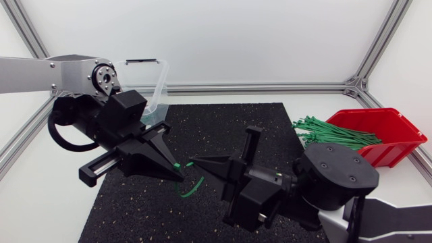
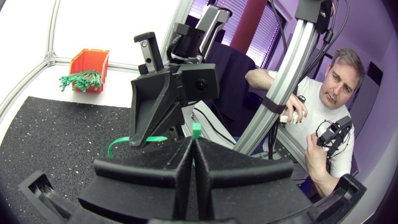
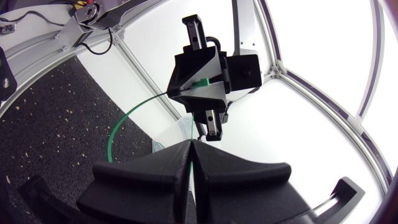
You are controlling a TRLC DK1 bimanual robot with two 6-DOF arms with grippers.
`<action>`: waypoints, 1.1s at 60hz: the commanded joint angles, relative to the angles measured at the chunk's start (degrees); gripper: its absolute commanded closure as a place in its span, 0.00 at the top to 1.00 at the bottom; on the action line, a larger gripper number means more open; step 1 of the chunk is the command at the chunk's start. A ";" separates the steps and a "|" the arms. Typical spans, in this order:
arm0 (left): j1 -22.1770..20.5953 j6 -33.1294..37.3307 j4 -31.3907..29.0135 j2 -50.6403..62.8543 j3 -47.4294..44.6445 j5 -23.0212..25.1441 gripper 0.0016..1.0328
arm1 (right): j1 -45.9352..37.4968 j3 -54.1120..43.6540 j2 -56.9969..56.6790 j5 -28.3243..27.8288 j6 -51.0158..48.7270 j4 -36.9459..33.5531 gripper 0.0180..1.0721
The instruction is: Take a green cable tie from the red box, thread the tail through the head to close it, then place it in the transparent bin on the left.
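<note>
No legible text or numbers

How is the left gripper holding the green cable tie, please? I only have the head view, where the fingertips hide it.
Observer: In the left wrist view the left gripper is shut on the green cable tie; a short stub pokes out past its fingertips.
Operator: Thank you. Is the right gripper closed as well?
Observer: Yes, the right wrist view shows the right gripper with its fingers pressed together.
Operator: Where does the tie run between them?
Observer: In the right wrist view it curves in one arc from the left gripper's tips and goes out of sight under the right gripper's fingers.
</note>
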 commanded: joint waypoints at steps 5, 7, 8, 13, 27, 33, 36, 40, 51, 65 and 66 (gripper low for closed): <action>-0.34 2.22 -1.30 0.97 -1.21 0.30 0.03 | 0.24 1.48 0.41 -0.08 -1.45 0.58 0.06; -0.34 2.22 -1.30 1.14 -1.30 0.30 0.03 | 0.24 1.65 0.33 -0.08 -1.53 0.58 0.06; -0.42 2.30 -1.30 1.32 -1.38 0.30 0.03 | 0.24 1.74 0.33 -0.08 -1.53 0.58 0.06; -0.60 2.48 -1.30 1.67 -1.56 0.38 0.03 | 0.15 1.56 0.24 -0.08 -1.53 0.58 0.06; -1.57 2.57 -1.21 4.13 -0.77 0.56 0.03 | 0.33 1.74 -0.20 0.01 -1.62 0.58 0.06; -1.39 2.57 -1.30 4.22 -0.24 0.74 0.03 | 0.33 1.39 -0.38 0.01 -1.62 0.58 0.06; -1.30 2.48 -1.30 4.31 -0.07 0.74 0.03 | 0.42 1.21 -0.46 0.01 -1.62 0.58 0.06; -1.39 2.48 -1.30 4.48 0.02 0.74 0.03 | 0.42 1.04 -0.46 0.01 -1.62 0.58 0.06; -1.48 2.22 -1.39 4.57 0.64 0.91 0.03 | 0.50 0.77 -0.38 0.01 -1.62 0.58 0.06; -1.65 1.78 -1.56 4.66 1.25 1.17 0.03 | 0.94 -0.02 -0.46 0.01 -1.62 0.58 0.06; -1.57 1.78 -1.56 4.66 1.25 1.17 0.03 | 0.94 -0.11 -0.64 0.01 -1.62 0.67 0.06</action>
